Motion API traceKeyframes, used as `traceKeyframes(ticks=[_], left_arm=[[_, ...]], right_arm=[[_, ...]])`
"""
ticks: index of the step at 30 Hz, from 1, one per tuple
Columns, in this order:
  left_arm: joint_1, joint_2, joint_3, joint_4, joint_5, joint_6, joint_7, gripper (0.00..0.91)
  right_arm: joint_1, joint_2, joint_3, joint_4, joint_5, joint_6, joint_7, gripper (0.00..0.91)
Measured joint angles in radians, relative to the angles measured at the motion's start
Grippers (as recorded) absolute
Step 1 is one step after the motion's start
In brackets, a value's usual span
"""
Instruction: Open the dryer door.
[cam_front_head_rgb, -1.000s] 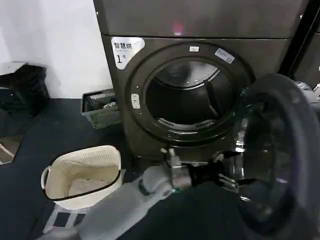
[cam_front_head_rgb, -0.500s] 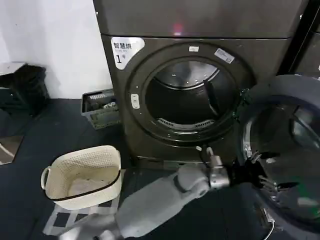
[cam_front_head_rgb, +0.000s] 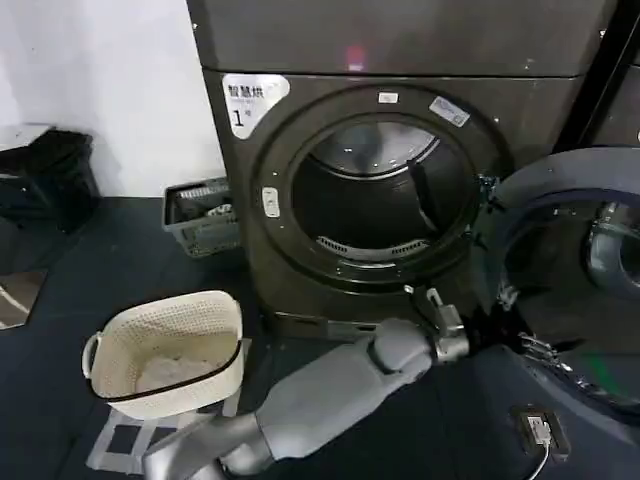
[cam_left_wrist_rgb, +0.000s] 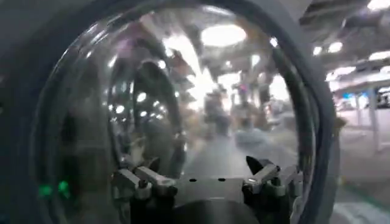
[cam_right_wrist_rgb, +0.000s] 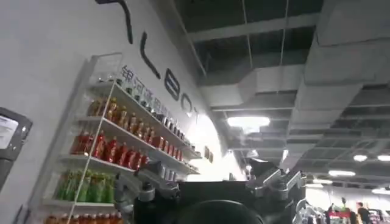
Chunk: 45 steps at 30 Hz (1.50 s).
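Note:
The dryer (cam_front_head_rgb: 400, 50), dark grey-brown with a white "1" sticker (cam_front_head_rgb: 250, 100), stands with its round drum opening (cam_front_head_rgb: 375, 200) uncovered. The dryer door (cam_front_head_rgb: 560, 175) hangs swung out on the right, its dark grey inner face and glass bowl turned toward me. My left arm reaches across low in front of the machine, and the left gripper (cam_front_head_rgb: 485, 335) sits at the door's inner lower edge. In the left wrist view the door glass (cam_left_wrist_rgb: 183, 91) looms close ahead of the left gripper (cam_left_wrist_rgb: 201, 175), which is open with nothing between its fingers. My right gripper (cam_right_wrist_rgb: 210, 182) is open, raised toward the ceiling.
A white woven basket (cam_front_head_rgb: 165, 350) stands on the dark floor at the front left. A grey crate (cam_front_head_rgb: 203, 215) sits beside the dryer, with a black object (cam_front_head_rgb: 45, 175) by the wall. A small device with a cable (cam_front_head_rgb: 537, 430) lies under the door. A neighbouring machine (cam_front_head_rgb: 615, 90) stands on the right.
The door has swung farther out to the right, away from the drum opening. My left arm has stretched to the right, following it.

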Motion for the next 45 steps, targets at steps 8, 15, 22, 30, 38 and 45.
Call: traceKeyframes(ticks=[8,15,22,30,38,45], left_arm=[[-0.011,0.0,0.005,0.087,0.04,-0.039,-0.021,0.907],[-0.012,0.0,0.022,0.108,0.044,-0.074,-0.055,0.907],[-0.004,0.0,0.021,0.103,0.053,-0.152,-0.068,0.907],[0.003,0.0,0.003,0.091,0.078,-0.371,-0.165,0.907],[0.007,0.0,-0.031,0.027,0.162,-0.516,-0.192,0.907],[0.021,0.0,-0.042,-0.028,0.195,-0.565,-0.222,0.907]], right_arm=[[-0.011,0.001,0.014,0.004,0.006,0.001,-0.002,0.907],[-0.014,0.016,0.015,0.021,0.008,0.0,-0.004,0.907],[-0.019,0.025,0.016,0.032,0.015,-0.001,-0.006,0.907],[-0.03,0.023,0.024,0.04,0.03,-0.001,-0.01,0.907],[-0.031,0.015,0.019,0.052,0.033,0.0,-0.018,0.907],[-0.035,0.006,0.02,0.059,0.033,0.003,-0.034,0.907]])
